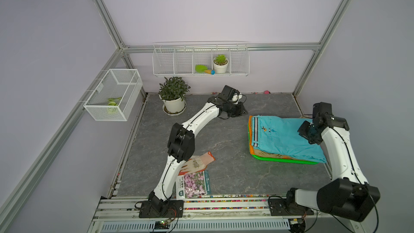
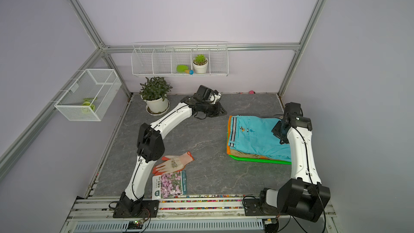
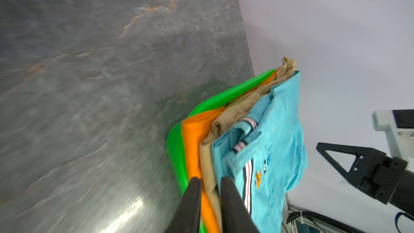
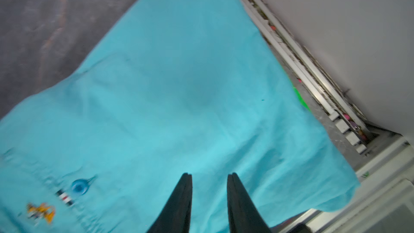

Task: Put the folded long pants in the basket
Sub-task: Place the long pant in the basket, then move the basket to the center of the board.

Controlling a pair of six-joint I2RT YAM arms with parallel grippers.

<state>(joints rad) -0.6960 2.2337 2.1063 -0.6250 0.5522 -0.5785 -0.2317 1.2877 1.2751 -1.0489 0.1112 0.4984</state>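
The green basket (image 1: 280, 159) (image 2: 257, 160) sits at the right of the table. In it lies a stack of folded long pants. The turquoise pair (image 1: 284, 135) (image 4: 179, 86) with a striped waistband is on top. Tan (image 3: 224, 119) and orange (image 3: 192, 135) pairs lie under it. My left gripper (image 1: 244, 110) (image 3: 210, 179) is at the basket's far left corner, jaws a little apart, with the stack's edge showing through the gap. My right gripper (image 1: 301, 132) (image 4: 209, 174) hovers over the turquoise pair's right part, open and empty.
An orange-fingered work glove (image 1: 199, 162) and a flower seed packet (image 1: 195, 183) lie near the front left, by the left arm. A potted plant (image 1: 173, 96) stands at the back. White wire baskets (image 1: 114, 94) (image 1: 200, 60) hang on the walls. The right frame post is close to the basket.
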